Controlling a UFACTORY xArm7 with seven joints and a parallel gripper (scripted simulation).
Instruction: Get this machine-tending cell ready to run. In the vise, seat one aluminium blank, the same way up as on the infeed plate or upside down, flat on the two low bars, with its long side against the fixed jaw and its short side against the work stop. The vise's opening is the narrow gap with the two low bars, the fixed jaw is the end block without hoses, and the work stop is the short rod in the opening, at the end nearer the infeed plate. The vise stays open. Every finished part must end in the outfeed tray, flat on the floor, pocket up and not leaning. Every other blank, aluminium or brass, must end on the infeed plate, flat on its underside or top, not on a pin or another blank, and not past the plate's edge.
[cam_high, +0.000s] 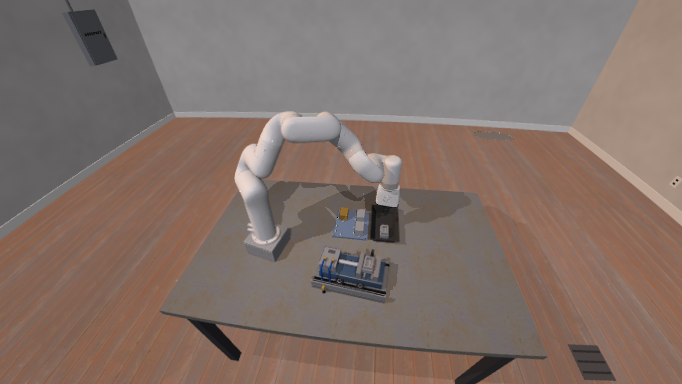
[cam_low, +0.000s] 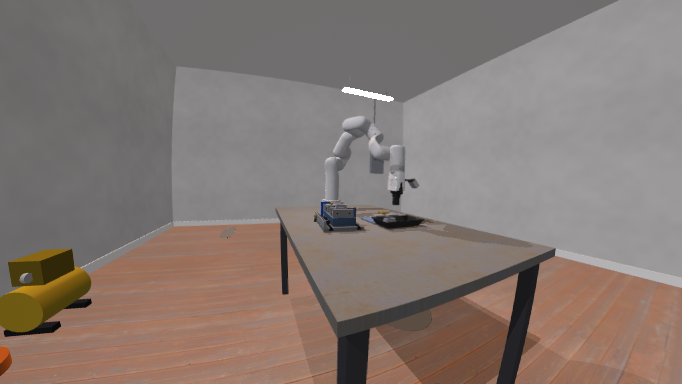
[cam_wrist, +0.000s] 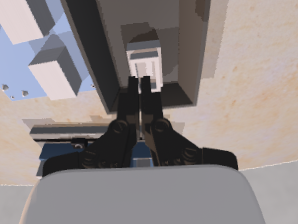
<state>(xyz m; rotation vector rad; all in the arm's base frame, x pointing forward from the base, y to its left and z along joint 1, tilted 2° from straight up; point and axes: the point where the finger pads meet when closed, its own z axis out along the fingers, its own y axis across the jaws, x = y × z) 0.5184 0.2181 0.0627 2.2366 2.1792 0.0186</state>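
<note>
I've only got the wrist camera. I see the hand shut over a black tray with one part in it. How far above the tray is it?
Observer: In the exterior view the hand hangs well clear above the outfeed tray, touching nothing.
Operator: I see two pale blocks on the blue plate. Anything else there?
Observer: Yes, the top view shows a brass blank at the far corner of the infeed plate, beside the two aluminium blanks.
Operator: Where's the vise from there?
Observer: In the top view the vise sits nearer the table's front edge than the plate and tray.
</note>
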